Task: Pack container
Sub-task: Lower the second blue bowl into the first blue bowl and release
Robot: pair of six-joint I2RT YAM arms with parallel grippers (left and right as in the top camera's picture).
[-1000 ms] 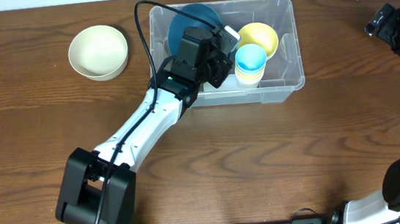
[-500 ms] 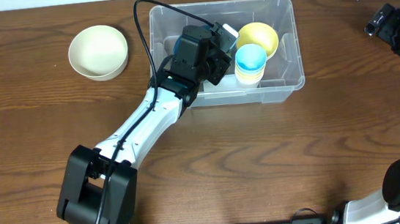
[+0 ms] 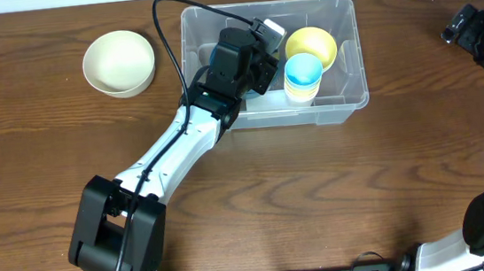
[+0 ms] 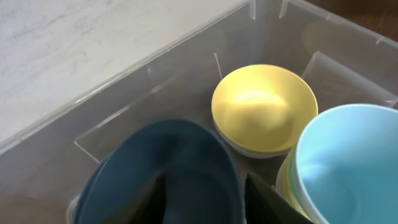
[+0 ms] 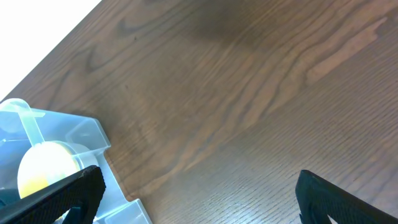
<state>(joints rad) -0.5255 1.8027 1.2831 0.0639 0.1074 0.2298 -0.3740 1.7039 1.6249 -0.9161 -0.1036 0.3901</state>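
The clear container [image 3: 354, 27] stands at the back middle of the table. Inside it are a yellow bowl [image 3: 312, 44] and a light blue cup [image 3: 302, 69] nested in a yellowish one. My left gripper [image 3: 257, 58] reaches into the container's left half. In the left wrist view its fingers [image 4: 158, 199] stand apart over a dark blue bowl [image 4: 155, 155] that lies in the container [image 4: 155, 81], beside the yellow bowl [image 4: 264, 109] and the cup [image 4: 348, 162]. My right gripper [image 3: 472, 31] hovers open at the far right, holding nothing [image 5: 199, 196].
A cream bowl [image 3: 118, 63] sits on the table left of the container. The left arm's cable loops over the container's back left corner. The right wrist view shows bare wood beside the container's corner [image 5: 81, 134].
The dark blue bowl, held tilted up a second ago, has dropped down into the container. The left gripper has opened and shifted slightly back. The right arm has not moved.
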